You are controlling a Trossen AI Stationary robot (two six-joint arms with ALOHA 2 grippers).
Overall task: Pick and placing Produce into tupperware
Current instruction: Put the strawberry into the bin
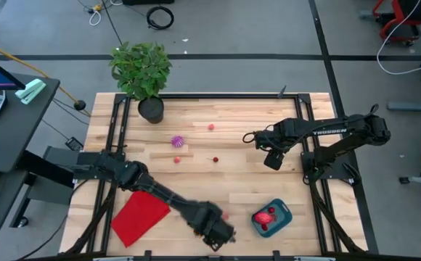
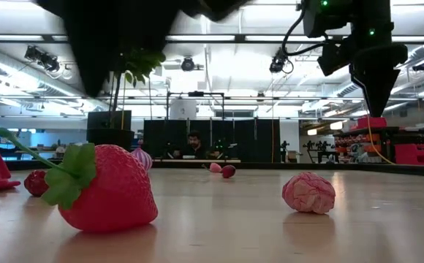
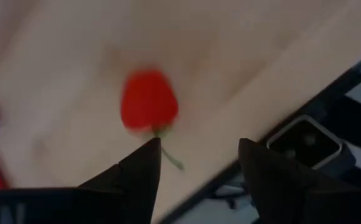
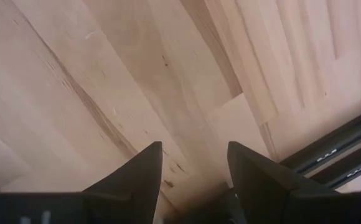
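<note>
**benchbot_fan:** So the left pincer (image 3: 196, 163) is hanging over the front edge of the bench (image 1: 225, 138), jaws spread and nothing between them. In its wrist view the strawberry (image 3: 149, 101) lies just past the fingertips, a bit off toward one finger instead of centred in the gap, its green stem pointing back at the pincer. From above you can only see a bit of it peeking out beside the pincer.

**tubwatcher:** Then I'd say the step in hand is grabbing that berry. I'd line the gap up over the fat red body, come straight down and close across the widest part. Don't pinch the stem, it'll likely flop or slip. It also sits close to the bench edge, so a nudge could roll it off.

**benchbot_fan:** And the tub (image 1: 283, 215) is just to that pincer's right, near the front, already holding red produce. Short carry.

**tubwatcher:** Right pincer (image 4: 193, 165)?

**benchbot_fan:** Also spread and empty, parked high over bare wood on the right side, well apart from everything. Farther back there's a purple piece (image 1: 177, 141), plus a pink piece (image 1: 211, 127) and a small red piece (image 1: 215, 159), still loose.
</note>
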